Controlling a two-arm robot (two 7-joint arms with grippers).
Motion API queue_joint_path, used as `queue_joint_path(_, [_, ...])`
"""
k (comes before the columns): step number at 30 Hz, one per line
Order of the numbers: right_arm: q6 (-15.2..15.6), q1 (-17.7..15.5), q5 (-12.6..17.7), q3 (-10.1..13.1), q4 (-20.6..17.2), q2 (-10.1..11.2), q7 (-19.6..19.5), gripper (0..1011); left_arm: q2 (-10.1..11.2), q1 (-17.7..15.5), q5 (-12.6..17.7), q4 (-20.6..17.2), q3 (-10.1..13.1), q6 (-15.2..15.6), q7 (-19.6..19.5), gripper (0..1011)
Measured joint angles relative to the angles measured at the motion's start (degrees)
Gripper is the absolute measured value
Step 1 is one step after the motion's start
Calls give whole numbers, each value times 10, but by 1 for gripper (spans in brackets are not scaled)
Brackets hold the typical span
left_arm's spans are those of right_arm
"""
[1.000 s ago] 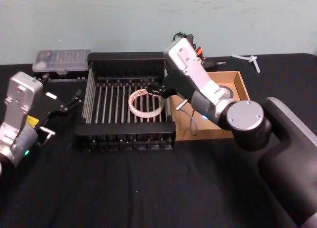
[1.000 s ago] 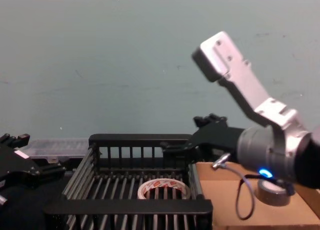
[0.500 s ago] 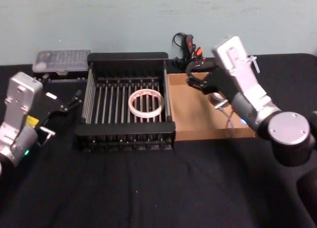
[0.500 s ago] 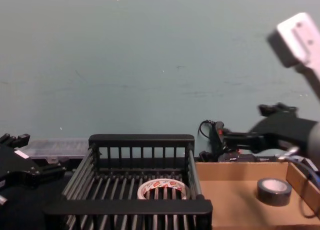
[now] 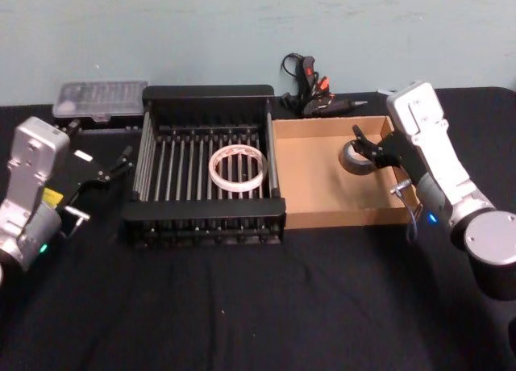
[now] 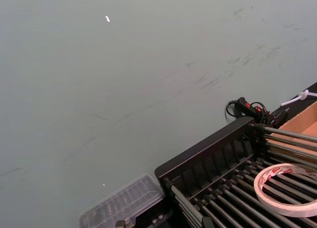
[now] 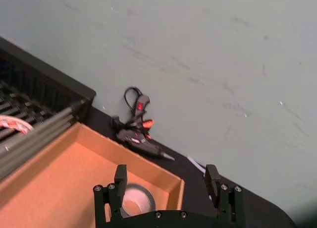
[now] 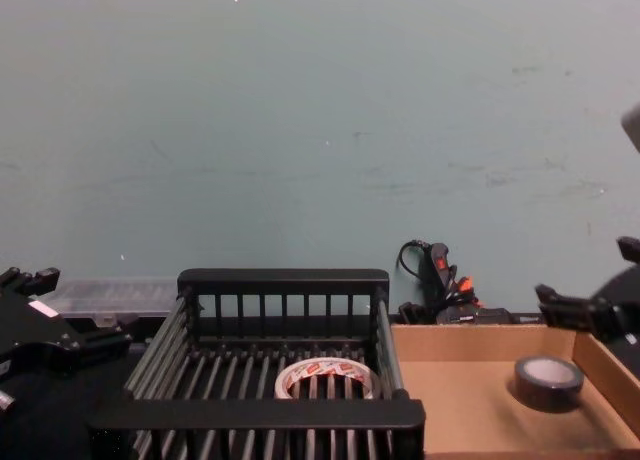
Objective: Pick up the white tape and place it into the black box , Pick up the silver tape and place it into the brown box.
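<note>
I see my right tool (image 5: pixel 367 145) spread wide above the silver tape (image 5: pixel 355 158) in the brown box (image 5: pixel 314 214); white tape (image 5: pixel 238 168) lies in the black box (image 5: pixel 205 93); left tool (image 5: pixel 121 160) parked, spread.

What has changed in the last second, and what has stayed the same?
The right gripper swung from over the black box, beside the white tape, rightward across the brown box. It now hangs open by the silver tape, holding nothing. Both tapes lie where they lay, the white tape in the black box and the silver tape in the brown box. The left gripper stayed parked at the left.
</note>
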Motion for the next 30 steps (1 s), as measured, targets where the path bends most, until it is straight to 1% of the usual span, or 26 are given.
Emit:
queue_joint_path(2, [0, -6, -8, 3, 2, 0, -5, 1002, 0, 0, 0, 0, 0, 0, 0, 1001])
queue_joint_path(12, [5, -19, -20, 17, 12, -10, -2, 1002, 0, 0, 0, 0, 0, 0, 0, 1001])
queue_joint_path(30, [5, -20, -23, 18, 13, -10, -1, 1002, 0, 0, 0, 0, 0, 0, 0, 1001])
